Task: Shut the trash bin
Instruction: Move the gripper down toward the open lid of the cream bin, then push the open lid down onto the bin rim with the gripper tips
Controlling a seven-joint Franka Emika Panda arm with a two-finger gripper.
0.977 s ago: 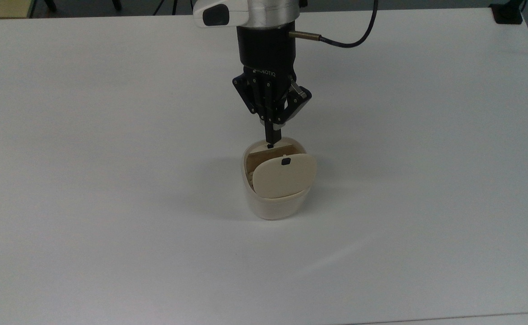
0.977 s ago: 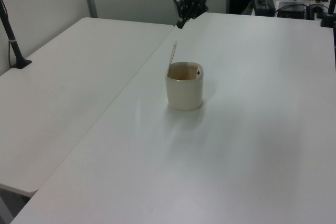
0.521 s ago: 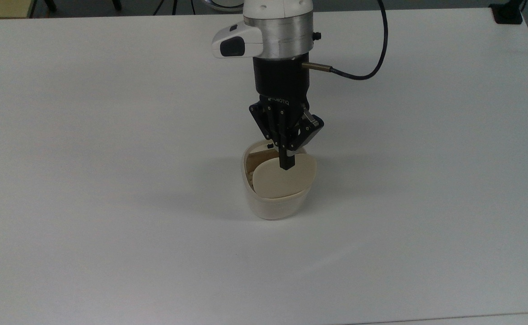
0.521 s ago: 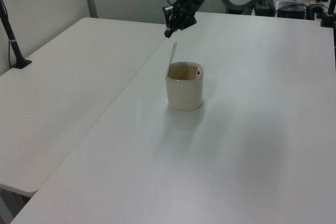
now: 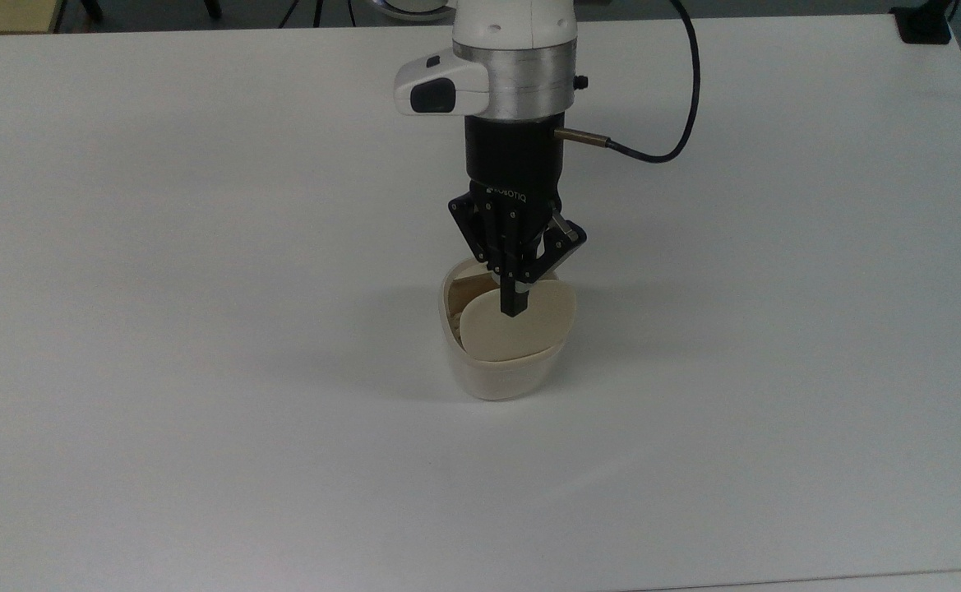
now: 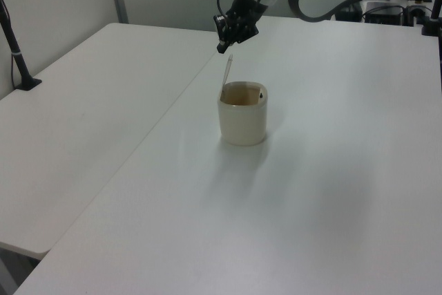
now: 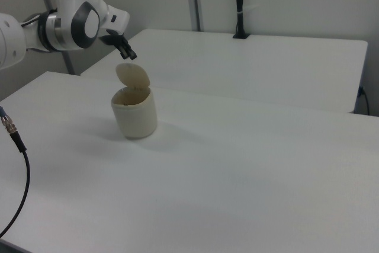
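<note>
In the top view the gripper (image 5: 513,308) hides the lid's (image 5: 521,333) black button and part of the trash bin's (image 5: 501,374) opening; the arm is cut off by the frame's upper edge.

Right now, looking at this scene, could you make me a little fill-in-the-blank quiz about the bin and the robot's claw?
1. The trash bin's lid stands ____, so the bin is not closed.
2. The gripper hangs ____ the lid's top edge, not touching it.
3. The bin stands on a ____ table.
4. The gripper's fingers are pressed ____, with nothing between them.

Missing words: open (upright); above; white; together
</note>
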